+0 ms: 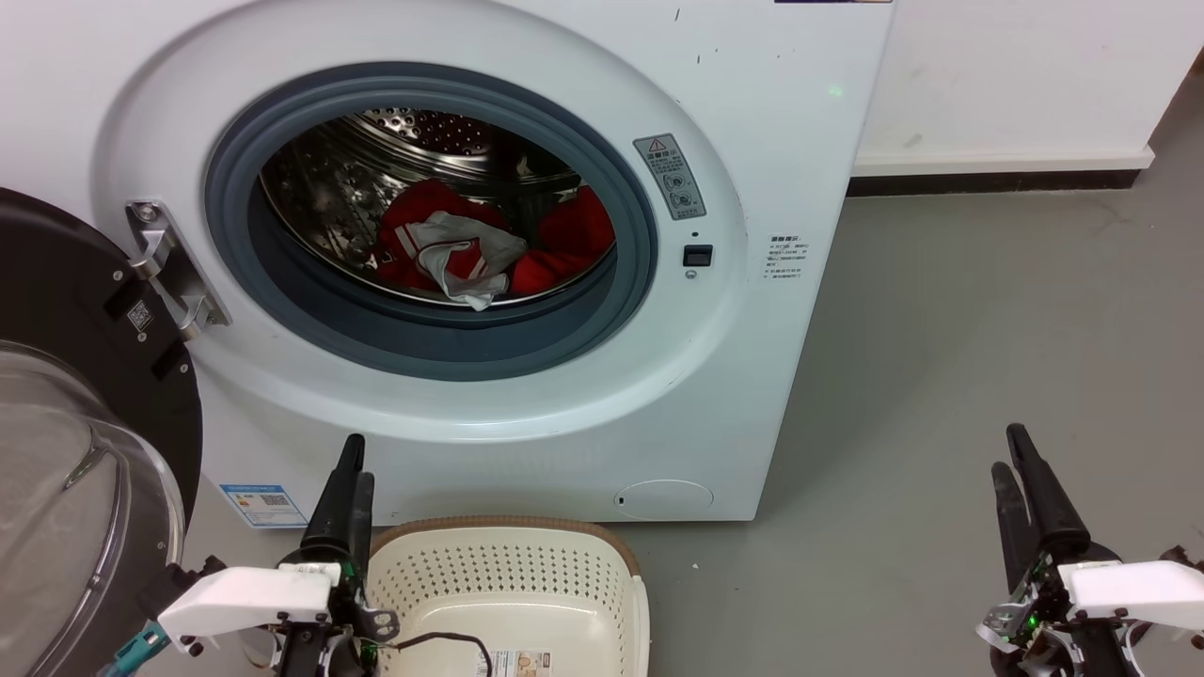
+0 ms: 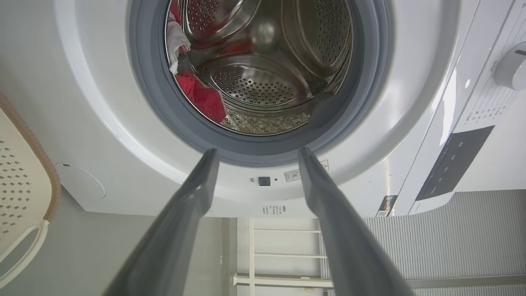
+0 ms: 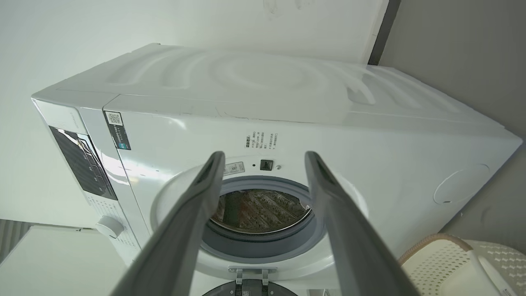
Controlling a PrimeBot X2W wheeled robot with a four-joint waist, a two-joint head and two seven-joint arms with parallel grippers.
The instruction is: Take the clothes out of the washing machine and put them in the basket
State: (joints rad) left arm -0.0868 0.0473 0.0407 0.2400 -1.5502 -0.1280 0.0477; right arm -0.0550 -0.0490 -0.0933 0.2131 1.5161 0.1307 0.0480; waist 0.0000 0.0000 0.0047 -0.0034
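The washing machine stands with its door swung open, and the red clothes lie in a heap at the bottom of the steel drum, a white-grey lining on top. The cream basket sits on the floor just below the porthole and holds no clothes. My left gripper is open beside the basket's left rim, low in front of the machine. My right gripper is open over the bare floor, well to the right. In the left wrist view the clothes show beyond the open left gripper.
The black-rimmed glass door hangs open at the left, close to my left arm. Grey floor stretches to the right of the machine up to a white wall with a dark skirting. A cable lies across the basket's near edge.
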